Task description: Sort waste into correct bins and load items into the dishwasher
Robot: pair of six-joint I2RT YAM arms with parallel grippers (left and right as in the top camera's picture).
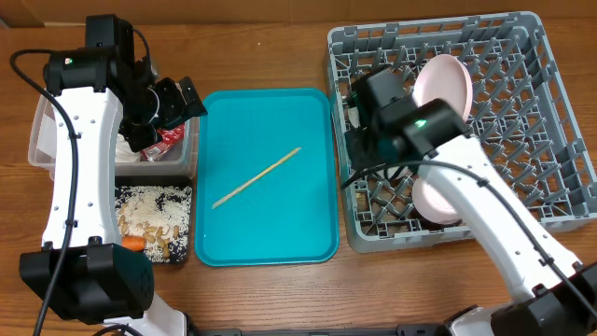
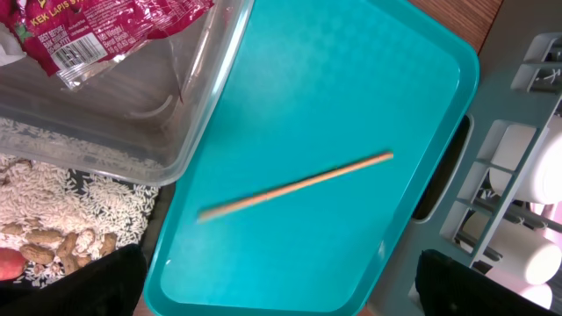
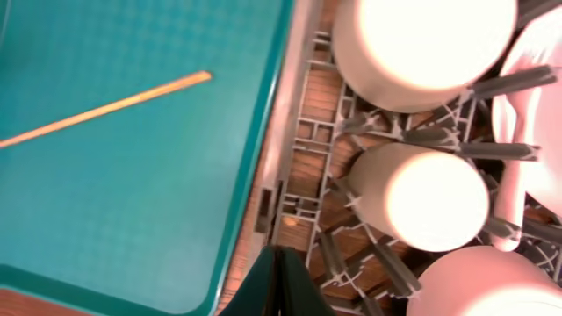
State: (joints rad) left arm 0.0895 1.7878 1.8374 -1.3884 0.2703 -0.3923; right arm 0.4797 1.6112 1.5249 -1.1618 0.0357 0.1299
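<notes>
Wooden chopstick [image 1: 256, 177] lies diagonally at centre frame on the teal tray [image 1: 308, 233], untouched. Left gripper [image 1: 171, 105] hangs above the right edge of the clear tub [image 1: 42, 140] at upper left, fingers spread wide and empty. The red wrapper [image 2: 114, 31] lies inside the tub. Right gripper [image 3: 281, 281] sits over the left edge of the grey dish rack [image 1: 560, 140], fingers pressed together on nothing. Pink plate [image 1: 448, 79] stands in the rack.

A wooden table [image 1: 261, 42] filled the overhead view to every edge. Its top was a warm mid-brown, with long grain lines running from left to right. The light was even and fairly bright, and the shadows on the wood were soft-edged.
</notes>
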